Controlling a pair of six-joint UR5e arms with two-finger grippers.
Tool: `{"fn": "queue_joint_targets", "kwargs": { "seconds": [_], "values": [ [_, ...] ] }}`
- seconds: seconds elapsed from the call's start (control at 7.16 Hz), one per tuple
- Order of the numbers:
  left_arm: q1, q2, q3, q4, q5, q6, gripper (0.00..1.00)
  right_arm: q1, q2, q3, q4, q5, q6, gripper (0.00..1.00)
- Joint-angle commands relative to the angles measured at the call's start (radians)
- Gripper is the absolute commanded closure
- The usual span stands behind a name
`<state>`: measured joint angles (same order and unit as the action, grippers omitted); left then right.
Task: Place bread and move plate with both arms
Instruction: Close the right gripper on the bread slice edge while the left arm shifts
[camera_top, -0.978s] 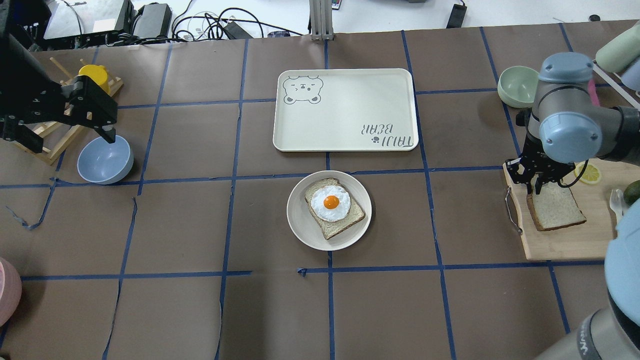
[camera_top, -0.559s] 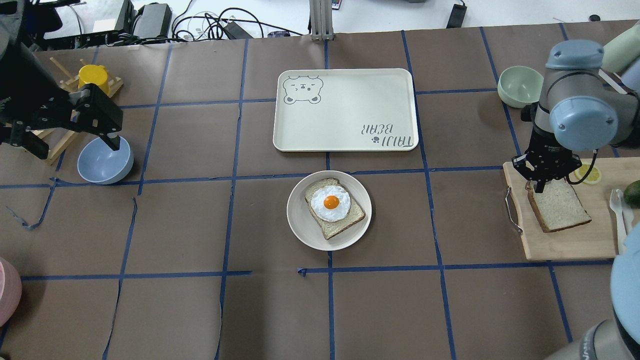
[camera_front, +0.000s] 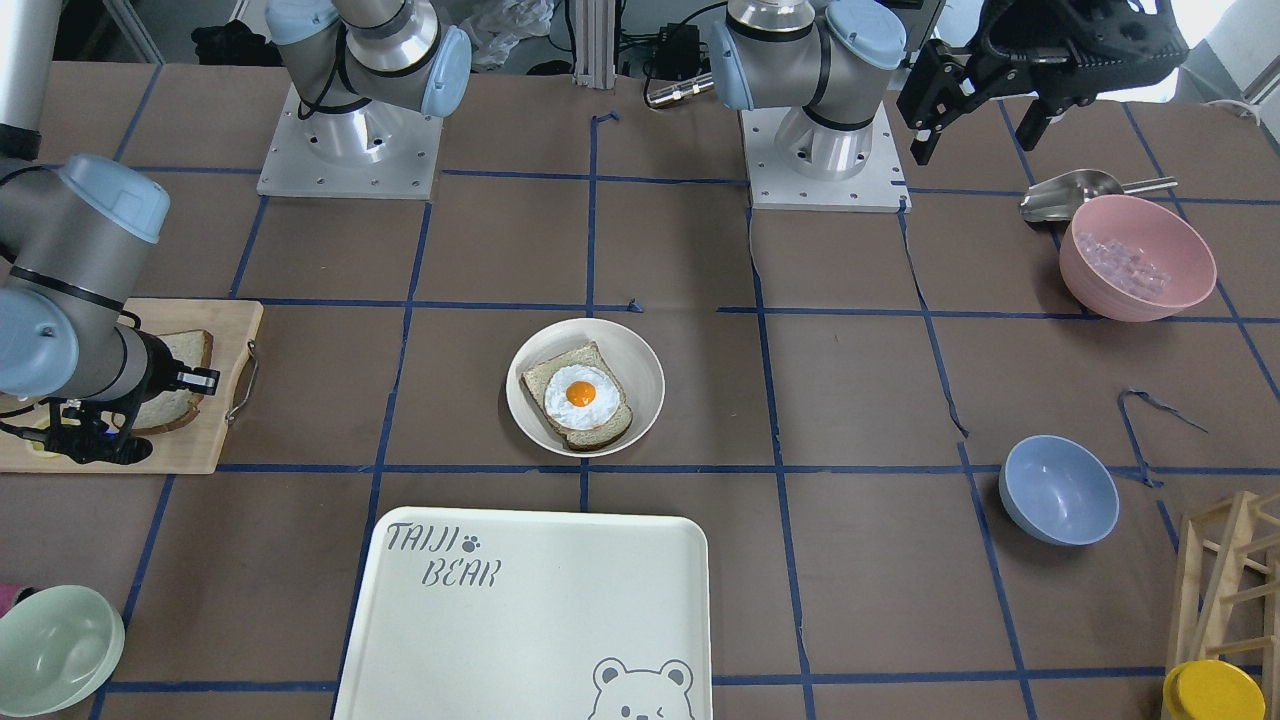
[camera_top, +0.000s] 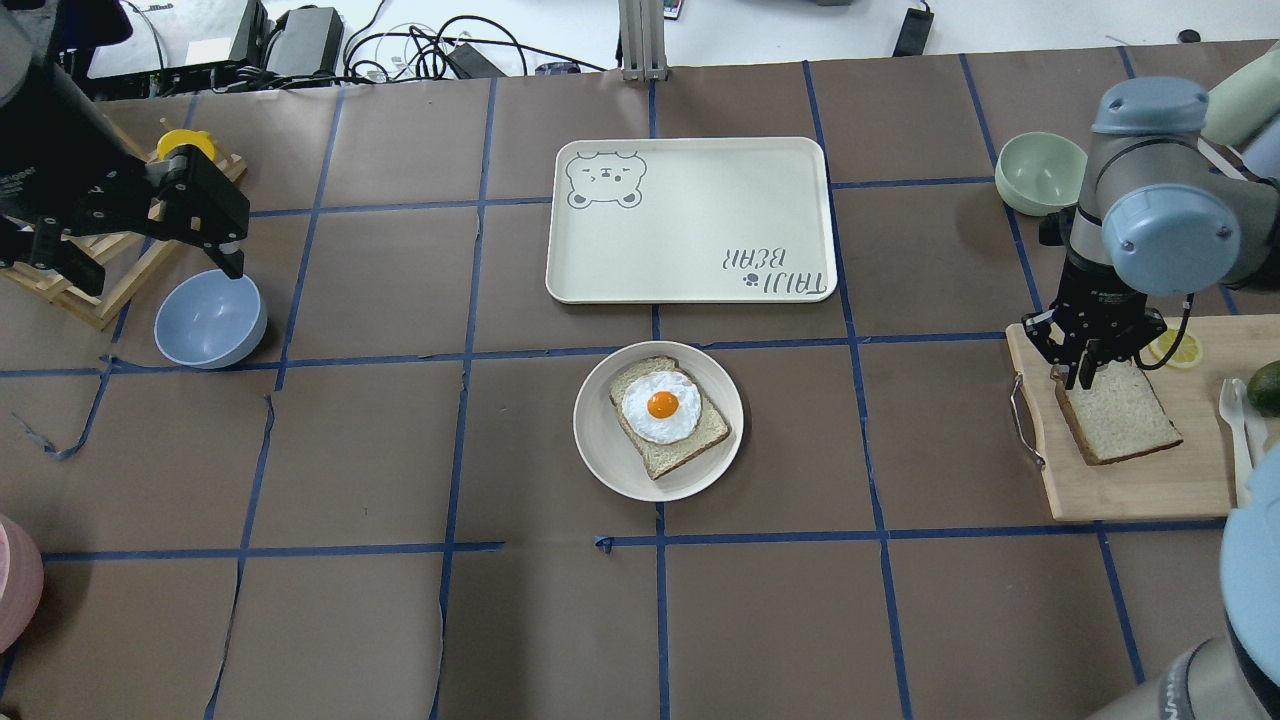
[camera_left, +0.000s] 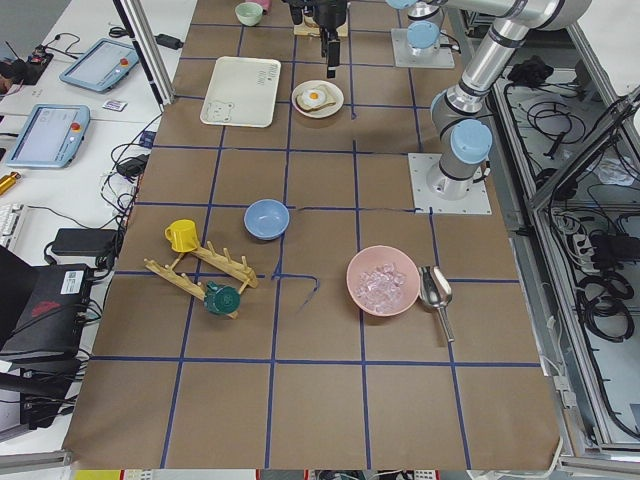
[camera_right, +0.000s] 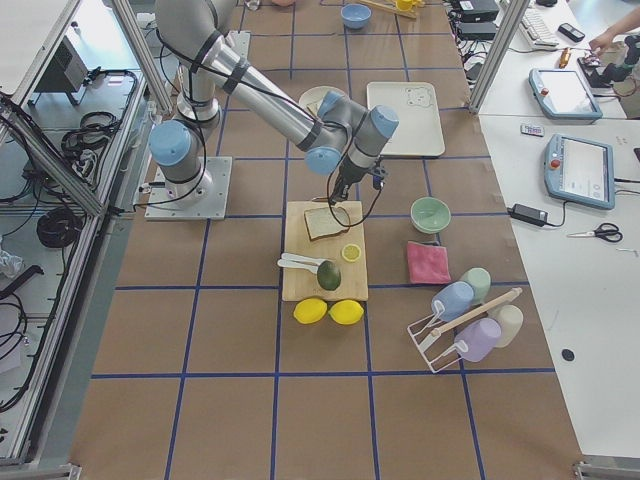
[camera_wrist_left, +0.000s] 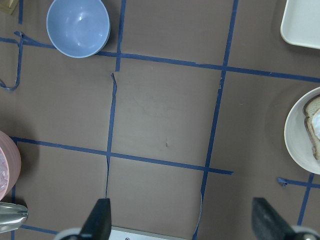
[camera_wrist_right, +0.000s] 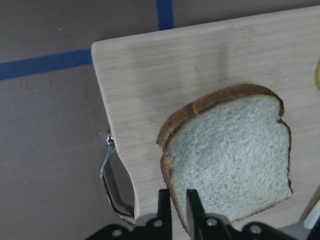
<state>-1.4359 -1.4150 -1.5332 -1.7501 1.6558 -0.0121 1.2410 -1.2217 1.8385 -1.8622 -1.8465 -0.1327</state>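
Observation:
The plain bread lies on a wooden cutting board at the right. My right gripper is at the slice's far-left corner. In the right wrist view the gripper has its fingers nearly together on the crust of the bread. The round cream plate sits at the table's middle and holds a slice topped with a fried egg. My left gripper is wide open and empty, raised at the far left near a blue bowl.
A large cream bear-print tray lies just beyond the plate. A green bowl stands far right. A lemon slice and an avocado share the board. A wooden rack with a yellow cup stands far left. A pink bowl sits near my left base.
My right arm has shifted a little to the right, and the bread moved with it. My left gripper has drifted slightly away from the blue bowl, still open.

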Motion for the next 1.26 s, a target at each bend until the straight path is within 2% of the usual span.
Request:
{"fn": "queue_joint_targets", "kwargs": {
  "seconds": [0.0, 1.12],
  "values": [
    [0.006, -0.016, -0.004, 0.049, -0.005, 0.000, 0.00, 0.000, 0.019, -0.001, -0.005, -0.002, -0.004, 0.67],
    [0.005, -0.068, 0.014, 0.055, -0.007, -0.005, 0.00, 0.000, 0.060, 0.001, -0.026, -0.003, -0.004, 0.68]
  ]
}}
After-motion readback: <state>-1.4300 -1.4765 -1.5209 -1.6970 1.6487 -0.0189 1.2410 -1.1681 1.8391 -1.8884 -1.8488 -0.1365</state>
